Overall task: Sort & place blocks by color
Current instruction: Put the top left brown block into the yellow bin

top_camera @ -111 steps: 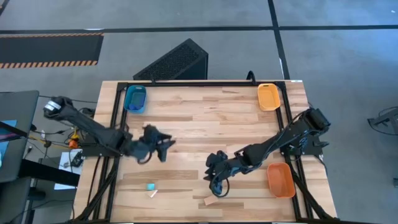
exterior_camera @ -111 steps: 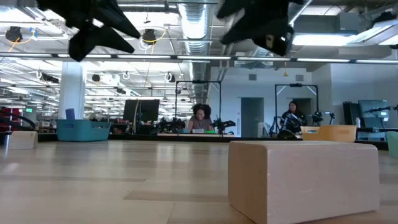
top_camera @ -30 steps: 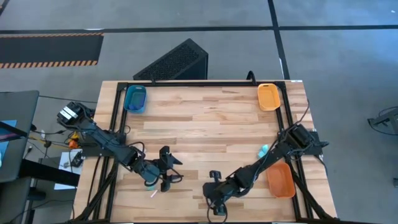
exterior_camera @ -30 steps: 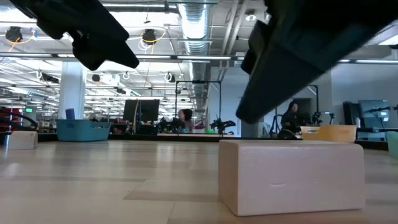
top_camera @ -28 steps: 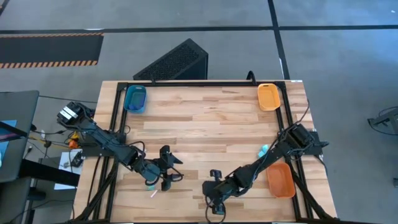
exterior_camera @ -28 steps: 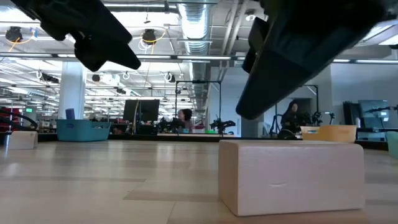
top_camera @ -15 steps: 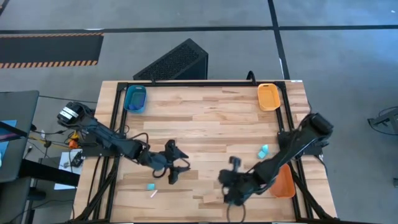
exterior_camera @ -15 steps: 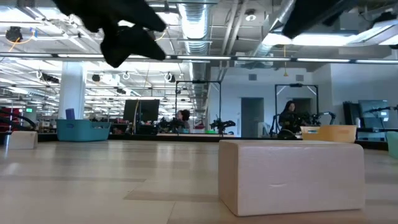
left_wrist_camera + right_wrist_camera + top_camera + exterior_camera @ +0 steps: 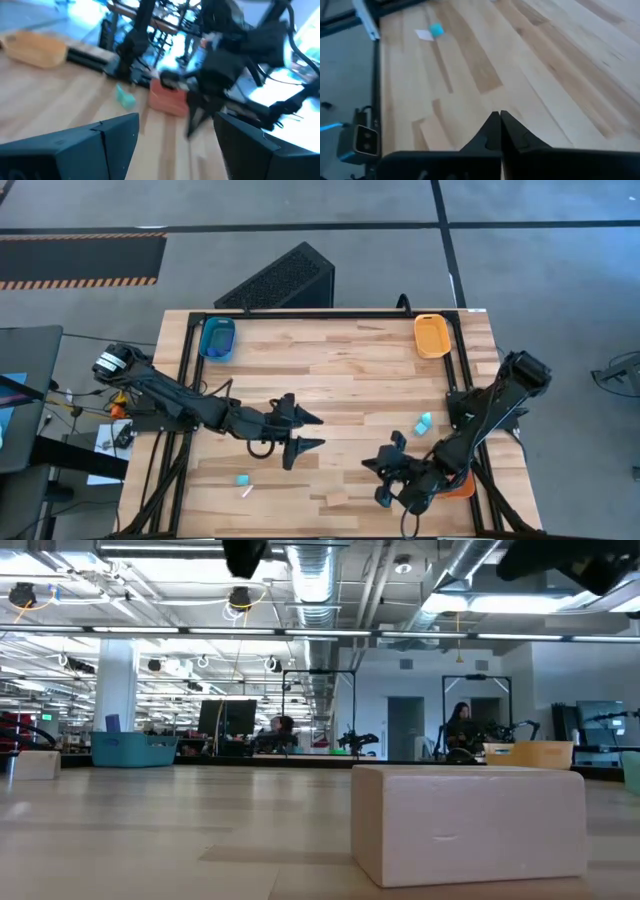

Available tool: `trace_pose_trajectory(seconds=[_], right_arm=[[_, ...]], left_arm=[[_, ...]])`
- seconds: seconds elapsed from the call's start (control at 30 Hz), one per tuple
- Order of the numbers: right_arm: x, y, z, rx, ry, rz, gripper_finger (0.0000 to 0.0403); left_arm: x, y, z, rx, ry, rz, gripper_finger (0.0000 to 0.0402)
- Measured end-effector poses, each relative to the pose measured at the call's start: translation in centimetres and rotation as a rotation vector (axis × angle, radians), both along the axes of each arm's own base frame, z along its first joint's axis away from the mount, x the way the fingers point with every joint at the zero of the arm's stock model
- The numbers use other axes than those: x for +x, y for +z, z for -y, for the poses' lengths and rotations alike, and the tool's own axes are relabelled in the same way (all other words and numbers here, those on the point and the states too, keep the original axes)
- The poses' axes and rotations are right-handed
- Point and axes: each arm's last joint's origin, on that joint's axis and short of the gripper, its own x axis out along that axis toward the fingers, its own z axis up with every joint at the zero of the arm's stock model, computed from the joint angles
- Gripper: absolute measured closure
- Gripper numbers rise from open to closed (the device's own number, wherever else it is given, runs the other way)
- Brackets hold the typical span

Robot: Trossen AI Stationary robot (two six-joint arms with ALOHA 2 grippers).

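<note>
A cyan cube (image 9: pixel 242 479) and a pale tan piece (image 9: pixel 247 492) lie side by side near the table's near left; the right wrist view shows the cube (image 9: pixel 436 30) too. Another cyan block (image 9: pixel 423 423) rests on the table's right side. A tan wooden block (image 9: pixel 468 823) sits flat by the near edge. My left gripper (image 9: pixel 312 430) hangs open above the table's middle, holding nothing. My right gripper (image 9: pixel 385 475) is shut and empty (image 9: pixel 498 120), raised right of the tan block (image 9: pixel 432 134).
A blue tray (image 9: pixel 217 338) sits at the far left corner and a yellow-orange tray (image 9: pixel 432 335) at the far right. The orange tray (image 9: pixel 462 483) at the near right is partly under my right arm. A black frame rail (image 9: pixel 186 380) borders the table.
My left gripper has risen and moved toward the table's middle. My right gripper has moved away from the tan block toward the right edge. The tan block has shifted and turned slightly.
</note>
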Motion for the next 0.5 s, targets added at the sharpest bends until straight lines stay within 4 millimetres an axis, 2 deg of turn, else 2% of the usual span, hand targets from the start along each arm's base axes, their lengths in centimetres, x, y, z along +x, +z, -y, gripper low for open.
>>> trace_pose_trajectory(seconds=[0.2, 0.27, 0.4, 0.5], right_arm=[[0.6, 0.0, -0.7, -0.021, 0.097, 0.018, 0.0391], [1.0, -0.7, -0.7, -0.033, 0.095, -0.003, 0.0383], [1.4, -1.8, -1.1, -0.066, 0.144, -0.035, 0.0343], [1.6, -2.4, -1.1, -0.093, 0.175, -0.068, 0.0308]], left_arm=[[0.7, 3.2, 0.1, 0.153, 0.045, 0.01, 0.0155], [0.7, 4.0, 0.1, 0.206, 0.036, 0.006, 0.0155], [0.7, 4.0, 0.0, 0.251, 0.044, -0.004, 0.0155], [0.7, 3.8, -0.1, 0.19, 0.095, -0.017, 0.0155]])
